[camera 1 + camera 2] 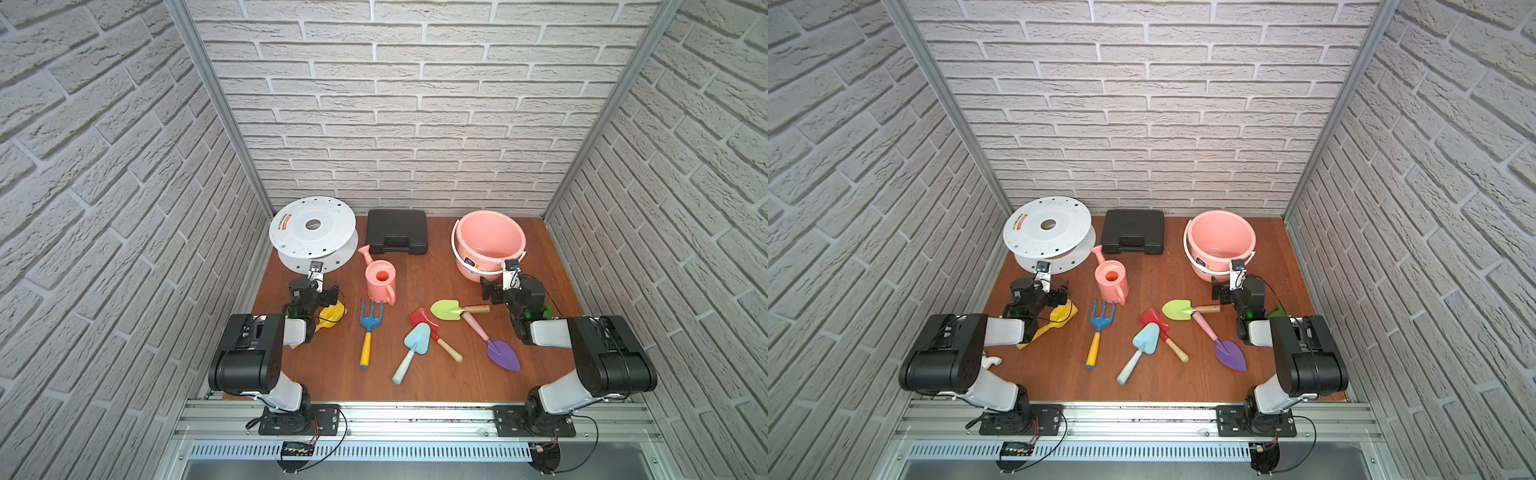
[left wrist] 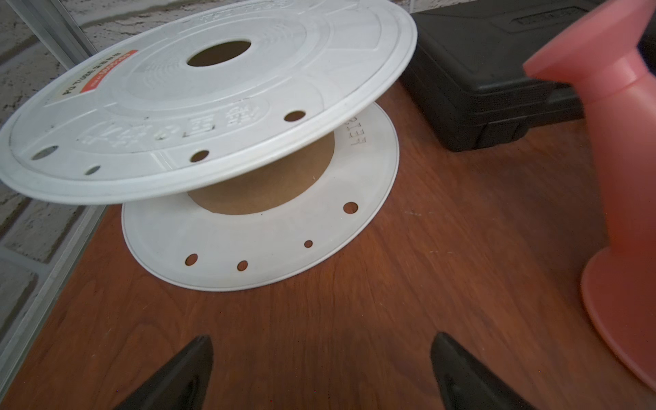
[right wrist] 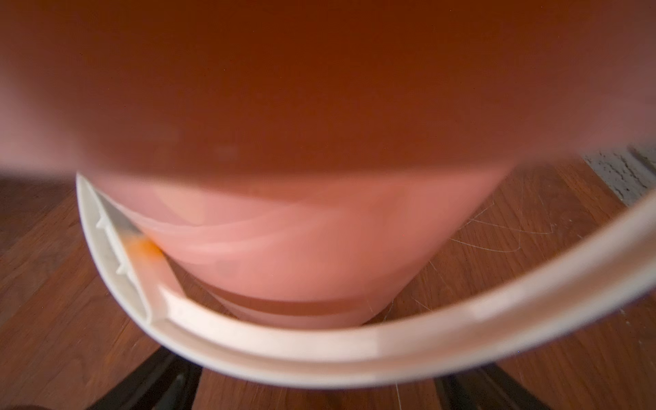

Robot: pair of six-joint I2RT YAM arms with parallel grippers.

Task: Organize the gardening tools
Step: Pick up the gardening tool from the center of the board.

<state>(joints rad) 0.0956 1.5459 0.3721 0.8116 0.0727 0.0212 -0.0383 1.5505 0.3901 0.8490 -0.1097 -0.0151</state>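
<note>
though the round pink plastic bucket (image 1: pixel 490 232) stands empty, colourful plastic toy tools (image 1: pixel 417 338) lie outside it. left gripper (image 2: pixel 323 339) and right gripper (image 3: pixel 316 380) gape empty.

The wooden table (image 1: pixel 415 382) holds a white spool (image 1: pixel 312 226) ahead of the jaws of the left gripper (image 2: pixel 322 337), a black case (image 1: pixel 397 228) and pink watering can (image 1: pixel 380 280) beside them, and a yellow scoop (image 1: pixel 334 316) beneath. A pink bucket (image 1: pixel 488 232) stands ahead of the jaws of the right gripper (image 1: pixel 489 291). A blue fork (image 1: pixel 368 324) and four trowels (image 1: pixel 415 340) lie between the two.

I see a white spool (image 1: pixel 312 226) at my tabletop's (image 1: pixel 415 382) far left corner, a black case (image 1: pixel 397 230) just beside it along the far edge.
</note>
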